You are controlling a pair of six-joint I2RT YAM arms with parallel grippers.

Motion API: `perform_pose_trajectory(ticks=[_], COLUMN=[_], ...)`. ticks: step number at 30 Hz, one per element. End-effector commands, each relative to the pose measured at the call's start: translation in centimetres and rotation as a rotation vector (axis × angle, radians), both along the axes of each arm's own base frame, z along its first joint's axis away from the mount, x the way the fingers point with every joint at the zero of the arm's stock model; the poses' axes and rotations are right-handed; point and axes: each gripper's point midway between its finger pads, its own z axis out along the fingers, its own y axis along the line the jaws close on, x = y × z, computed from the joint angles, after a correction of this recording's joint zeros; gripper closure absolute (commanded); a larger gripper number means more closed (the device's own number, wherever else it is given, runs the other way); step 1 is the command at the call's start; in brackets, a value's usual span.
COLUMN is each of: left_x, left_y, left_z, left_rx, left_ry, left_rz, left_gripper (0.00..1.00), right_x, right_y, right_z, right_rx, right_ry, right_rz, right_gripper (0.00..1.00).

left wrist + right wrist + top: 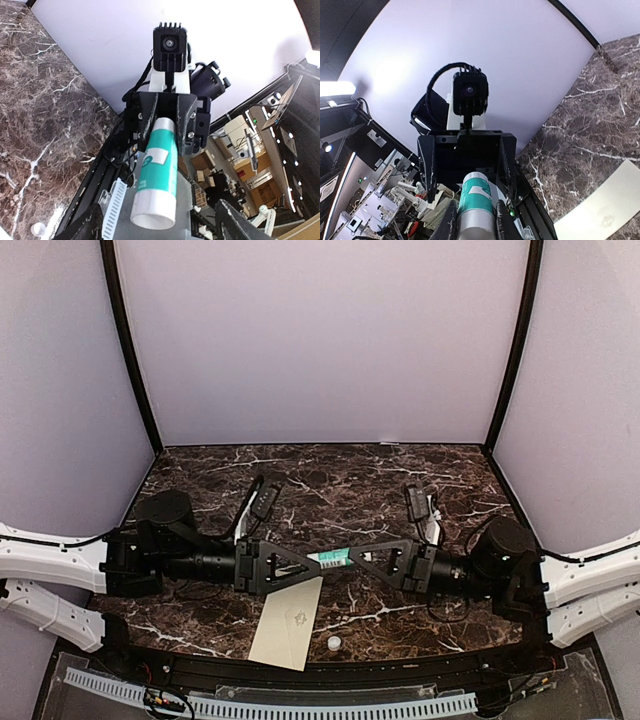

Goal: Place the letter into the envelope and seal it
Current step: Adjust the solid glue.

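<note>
1. Surface and room. I see a dark brown marble-pattern bench (pixel 330 480) with white veining, closed in by plain pale lavender walls (pixel 320 340) and two black corner poles (pixel 130 350). A white slotted cable tray (pixel 300 705) runs along the near edge. In the left wrist view a room with shelving and cardboard boxes (pixel 250 165) shows behind the right arm.

2. End effectors. Both arms are stretched level and meet nose to nose above the middle of the bench.
- The right end effector (pixel 352 558) is clamped on a teal-and-white glue stick (pixel 333 557). In its wrist view both fingers (pixel 451 222) press against the tube's sides.
- The left end effector (pixel 316 562) stands spread wide. In its wrist view its fingers (pixel 82 227) sit well out to either side of the tube's white end, with no contact that I can see.

3. Envelope. The envelope (pixel 288 625) lies flat on the bench at the near edge, with its long axis tilted and the face with the small faint emblem (pixel 298 618) turned up.
- In the top view its far corner runs under the left end effector. The rest extends toward the near edge.
- Neither end effector touches it.
- I cannot tell how its flap lies.

4. Other item. A small white round cap (pixel 333 643) rests on the bench just right of the envelope's near end.
</note>
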Motion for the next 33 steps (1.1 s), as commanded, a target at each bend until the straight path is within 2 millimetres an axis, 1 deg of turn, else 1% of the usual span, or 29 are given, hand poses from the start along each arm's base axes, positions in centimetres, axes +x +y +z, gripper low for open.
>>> perform_pose_trajectory(ticks=[1,3,5,8,9,10,20,22,23,25,30,33], left_x=[0.8,0.8,0.8,0.9,1.0,1.1,1.5,1.6,1.6,1.6,1.6,1.5], left_y=[0.3,0.4,0.3,0.3,0.3,0.3,-0.4,-0.6,-0.6,-0.7,-1.1,-1.3], left_z=[4.7,4.9,4.9,4.8,4.8,4.7,3.7,3.7,3.7,3.7,3.4,3.1], left_rx=[-0.201,-0.214,-0.219,-0.222,-0.222,-0.219,-0.18,-0.178,-0.179,-0.179,-0.166,-0.159], left_ry=[0.067,0.084,0.1,0.116,0.119,0.126,0.146,0.147,0.147,0.147,0.159,0.165], left_rz=[0.06,0.06,0.058,0.068,0.071,0.079,0.091,0.094,0.094,0.095,0.086,0.082], left_gripper=[0.25,0.25,0.28,0.4,0.41,0.43,0.44,0.48,0.54,0.58,0.6,0.65], right_x=[0.7,0.8,0.9,0.9,0.9,1.0,0.9,0.9,0.9,0.9,1.1,1.1], right_y=[-0.8,-0.5,-0.1,0.0,0.0,0.0,0.8,0.9,0.9,0.9,0.8,0.9], right_z=[3.9,4.1,4.1,4.1,4.1,4.0,3.3,3.4,3.4,3.3,3.1,2.9], right_rx=[0.181,0.178,0.165,0.167,0.167,0.164,0.129,0.129,0.13,0.127,0.117,0.109], right_ry=[-0.054,-0.063,-0.065,-0.064,-0.064,-0.063,-0.055,-0.057,-0.057,-0.06,-0.057,-0.056], right_rz=[-0.064,-0.066,-0.069,-0.067,-0.067,-0.068,-0.054,-0.052,-0.053,-0.056,-0.063,-0.062], right_gripper=[0.97,0.97,0.97,0.98,0.98,0.98,0.99,0.99,1.0,1.0,1.0,1.0])
